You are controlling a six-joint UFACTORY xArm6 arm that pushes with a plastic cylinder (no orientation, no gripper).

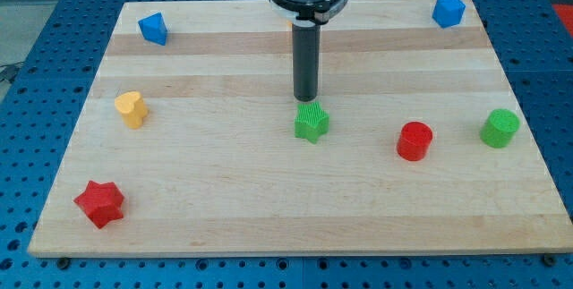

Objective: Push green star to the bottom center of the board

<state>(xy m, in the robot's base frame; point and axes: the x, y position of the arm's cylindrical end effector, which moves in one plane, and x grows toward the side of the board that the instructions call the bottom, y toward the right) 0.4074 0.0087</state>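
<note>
The green star [311,123] lies near the middle of the wooden board [224,208], a little to the right of centre. My tip [307,99] stands just above the star in the view, at or almost touching its top edge. The rod rises straight up to the arm's head at the view's top.
A red star [99,202] lies at the bottom left and a yellow heart-shaped block [132,108] at the left. Blue blocks sit at the top left [153,29] and top right [448,10]. A red cylinder [414,140] and a green cylinder [500,128] stand at the right.
</note>
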